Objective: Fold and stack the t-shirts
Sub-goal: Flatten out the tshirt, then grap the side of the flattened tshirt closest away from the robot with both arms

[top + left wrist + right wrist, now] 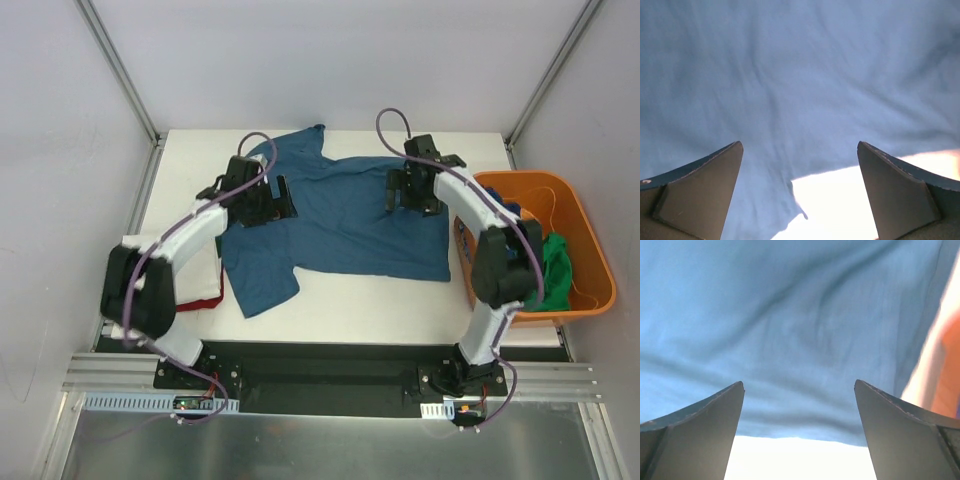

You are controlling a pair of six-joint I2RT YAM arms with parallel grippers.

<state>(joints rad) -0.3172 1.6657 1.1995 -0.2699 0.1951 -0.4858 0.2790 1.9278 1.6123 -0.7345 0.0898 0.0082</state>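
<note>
Where the task's thing lies: you have the blue t-shirt (340, 225) spread flat across the middle of the worktop (380, 300), neck toward the left, one sleeve pointing to the far edge and the other to the near edge.
Left gripper (278, 200): over the shirt's neck end; fingers (705, 190) wide apart, nothing between them.
Left wrist view: wrinkled blue cloth fills most of the picture; a cloth edge and bright bare worktop (840, 205) show between the fingers.
Right gripper (395, 192): over the shirt's body toward the hem end; fingers (900, 430) wide apart, nothing between them.
Right wrist view: you see the shirt's near side edge running across, low between the fingers, with pale worktop (795, 460) beneath it and an orange blur at the right edge.
Contact with the cloth: cannot tell for either gripper.
Left edge of worktop: white t-shirt (205, 262) folded, lying on a red t-shirt (200, 304); the left arm hides part of both.
Right edge of worktop: orange basket (590, 260), just beside the hem, holding a bunched green t-shirt (555, 265) and some blue cloth (510, 212).
</note>
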